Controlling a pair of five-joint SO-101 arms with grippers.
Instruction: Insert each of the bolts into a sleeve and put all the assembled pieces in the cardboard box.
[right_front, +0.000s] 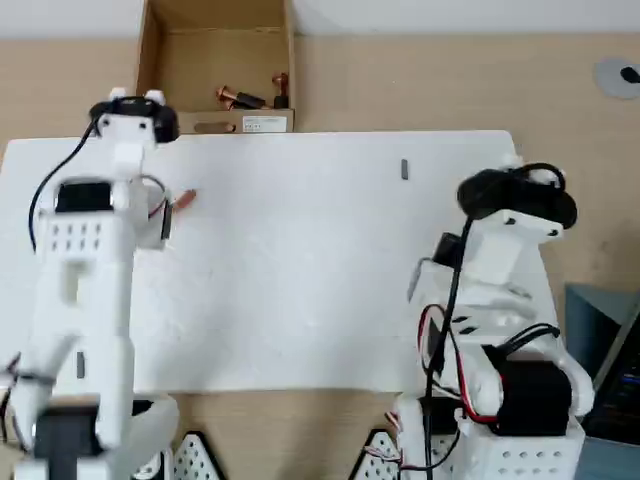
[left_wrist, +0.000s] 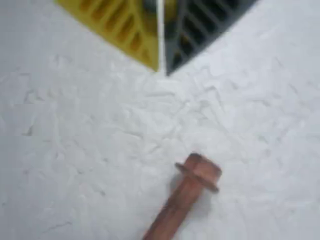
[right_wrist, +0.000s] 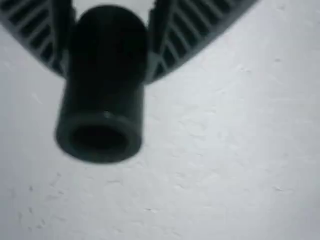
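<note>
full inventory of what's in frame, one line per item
bolt: 1, copper, lying on the mat near the left gripper
sleeve: 1, black, held in the right gripper above the mat
assembled pieces: apparently 2, copper and black, inside the cardboard box
cardboard box: 1, brown, on the table past the mat's far edge
small grey piece: 1, on the mat near its far edge; unidentifiable
mat: 1, white, on the table
left gripper: 1, yellow and black, shut, near the bolt
right gripper: 1, black, shut on the sleeve
</note>
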